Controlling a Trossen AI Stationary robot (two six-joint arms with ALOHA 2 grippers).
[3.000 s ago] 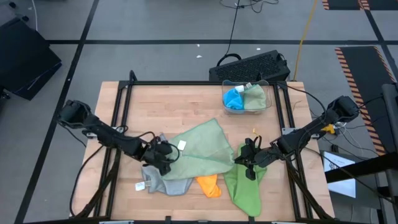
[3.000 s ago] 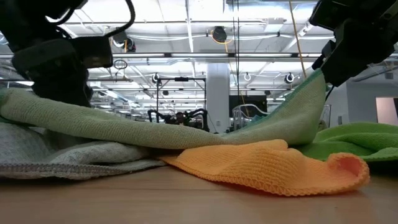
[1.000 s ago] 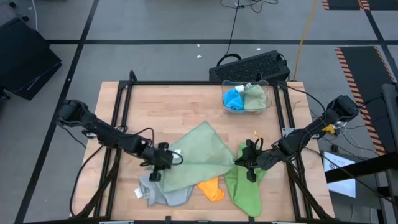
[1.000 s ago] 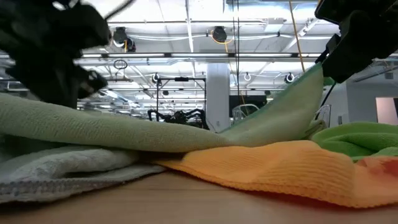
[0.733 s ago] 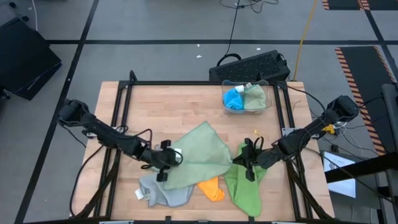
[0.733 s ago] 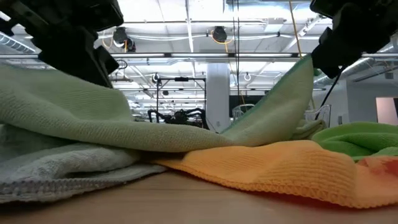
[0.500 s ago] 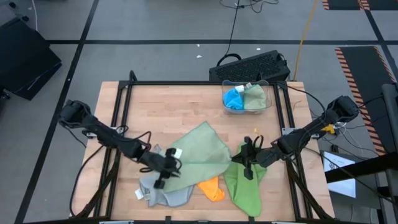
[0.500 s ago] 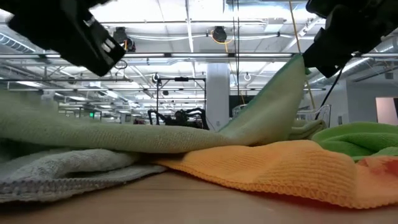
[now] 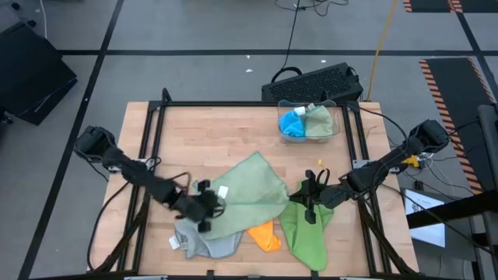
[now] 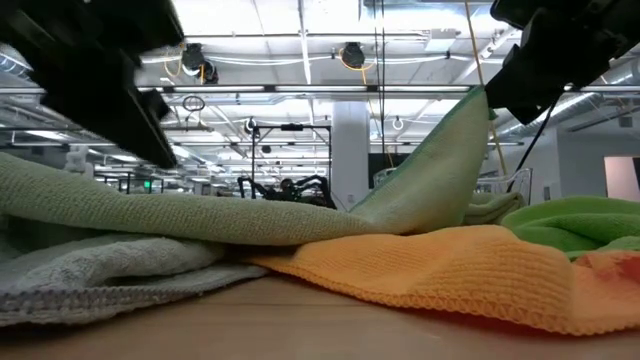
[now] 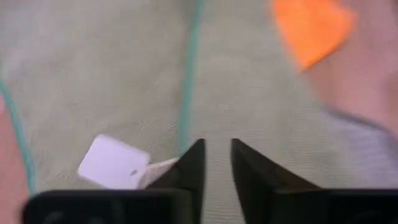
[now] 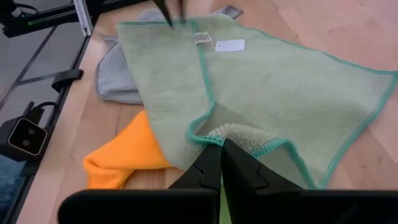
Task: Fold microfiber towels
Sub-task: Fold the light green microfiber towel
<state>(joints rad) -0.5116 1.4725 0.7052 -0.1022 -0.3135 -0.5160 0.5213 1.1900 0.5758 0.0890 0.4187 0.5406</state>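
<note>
The sage green towel [image 9: 250, 189] lies spread over a grey towel [image 9: 196, 238] and an orange towel [image 9: 263, 233]. A lime green towel [image 9: 305, 233] lies to its right. My right gripper [image 9: 306, 202] is shut on the sage towel's right side, which rises to a peak [image 10: 470, 120]. My left gripper [image 11: 216, 155] stands slightly open just over the sage towel's left part, beside its white tag [image 11: 112, 163] and teal hem [image 11: 186, 106]. My right gripper pinches a folded-over bit of the sage towel's teal-hemmed edge [image 12: 231, 133] between its two shut fingers, coming slanting down from the table's right. That part is lifted clear and the cloth slopes down from it onto the other towels. My left gripper: I cannot tell whether its fingertips touch the sage towel.
A clear bin [image 9: 333, 124] at the back right holds a blue and a green towel. A black frame [image 9: 156, 117] runs round the wooden table [image 9: 202, 132], with bare wood at the far half. A black case lies beyond the far edge.
My left gripper has shifted a little toward the table's near edge and turned about its wrist. The sage towel's left part, raised for a moment, has sunk back flat onto the grey towel. The right side stays lifted in my right gripper.
</note>
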